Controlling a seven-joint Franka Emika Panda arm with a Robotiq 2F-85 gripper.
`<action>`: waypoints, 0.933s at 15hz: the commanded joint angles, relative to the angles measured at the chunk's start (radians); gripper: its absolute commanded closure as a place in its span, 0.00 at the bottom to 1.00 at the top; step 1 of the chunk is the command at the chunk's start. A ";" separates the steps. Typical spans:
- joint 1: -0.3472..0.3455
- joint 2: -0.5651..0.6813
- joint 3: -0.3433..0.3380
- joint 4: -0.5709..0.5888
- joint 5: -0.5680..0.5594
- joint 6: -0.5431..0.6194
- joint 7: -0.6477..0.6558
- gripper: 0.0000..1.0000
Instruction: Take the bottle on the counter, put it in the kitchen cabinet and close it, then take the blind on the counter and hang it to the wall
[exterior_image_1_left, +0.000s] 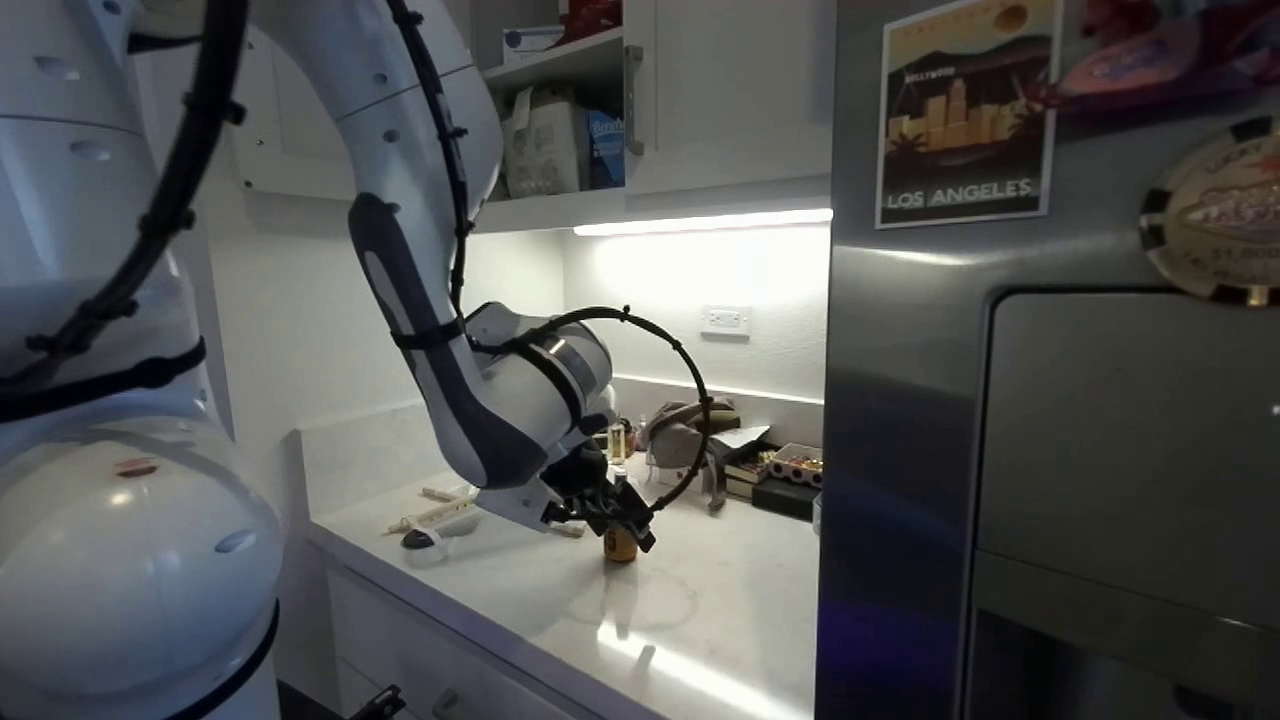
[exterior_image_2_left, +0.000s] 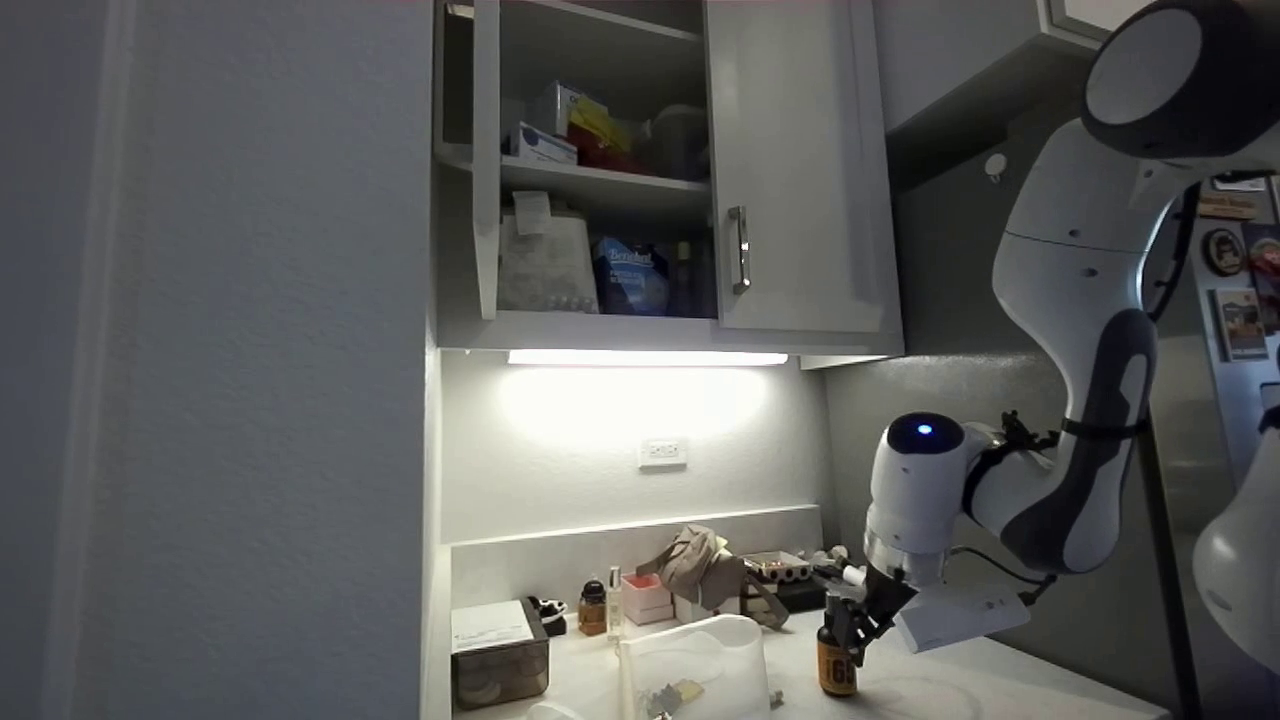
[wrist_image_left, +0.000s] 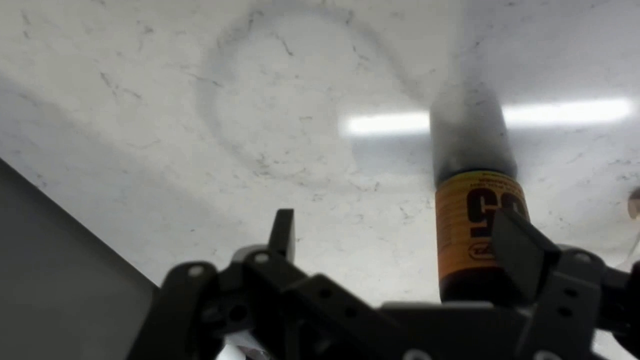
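Step in hand, my reading: lining up to grasp the bottle (wrist_image_left: 462, 235), upright on the table (wrist_image_left: 150, 115). Not ready to close, I think: the bottle sits well off-centre, so closing now risks one side shoving or tipping it. Better to shift toward the bottle, check that the near side passes beside it rather than in front, then close slowly so both sides meet the body together. Lift straight up and keep it vertical; the kitchen cabinet (exterior_image_2_left: 805, 170) above already stands open on one side. Fingers (wrist_image_left: 522, 252): wide apart, nothing clamped. In the wrist view the one toward the right margin overlaps the bottle's edge, while a broad strip of table shows between the bottle and its opposite. Contact at the overlapped edge: cannot tell. Cap and neck cannot be made out in that view, so grip height is unconfirmed.
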 joint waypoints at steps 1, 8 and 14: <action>-0.070 0.033 -0.102 -0.002 -0.140 0.231 -0.038 0.00; -0.105 -0.005 -0.270 -0.033 -0.130 0.381 -0.283 0.00; -0.053 -0.106 -0.247 -0.026 -0.202 0.374 -0.235 0.00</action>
